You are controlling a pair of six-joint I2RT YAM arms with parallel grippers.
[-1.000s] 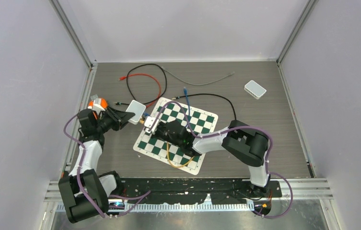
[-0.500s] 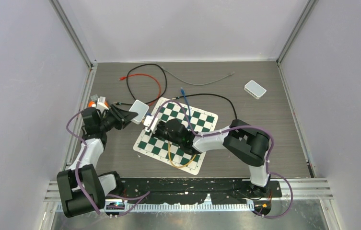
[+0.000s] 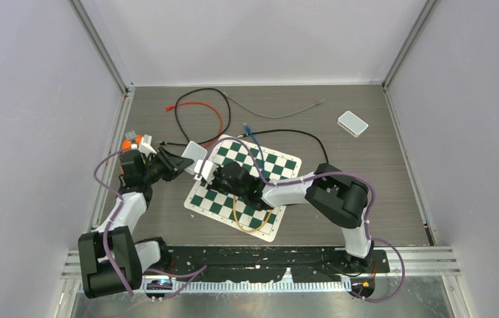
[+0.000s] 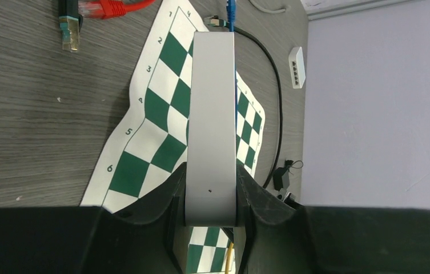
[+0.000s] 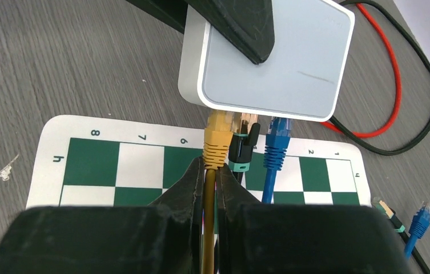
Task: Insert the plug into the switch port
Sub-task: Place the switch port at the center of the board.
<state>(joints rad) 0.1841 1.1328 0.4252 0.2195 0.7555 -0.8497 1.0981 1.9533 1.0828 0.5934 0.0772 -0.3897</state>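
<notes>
Your left tool point(image 4: 211, 194) is clamped on the white switch point(image 4: 212, 85), one finger on each broad face. It holds the switch roughly flat, off the desk point(image 3: 366, 185), over the far-left corner of the chessboard mat point(image 3: 279, 169) on the desk's left half.

Your right tool point(image 5: 211, 180) is clenched on the yellow cable point(image 5: 208, 228), with the fingers pinching it just behind the yellow plug point(image 5: 218, 137). The plug sticks out straight ahead of the fingertips. Its head meets the port face of the switch, at the left end of the row as the right wrist camera sees it. You cannot tell from these views whether it is fully seated.

A black plug point(image 5: 241, 151) with a teal collar sits just beside it in the same face. A blue plug point(image 5: 275, 142) sits next to that one. One finger of the left tool lies across the top face of the switch, directly above the yellow plug.

From above, the two tools come nose to nose at the mat's far-left corner, with the switch between them. The yellow cable loops back over the mat's near edge.

A red cable point(image 3: 203, 106) and a grey cable point(image 3: 273, 112) lie towards the far edge of the desk. A second white box point(image 3: 352, 123) rests near the far-right corner, well apart from both tools.
</notes>
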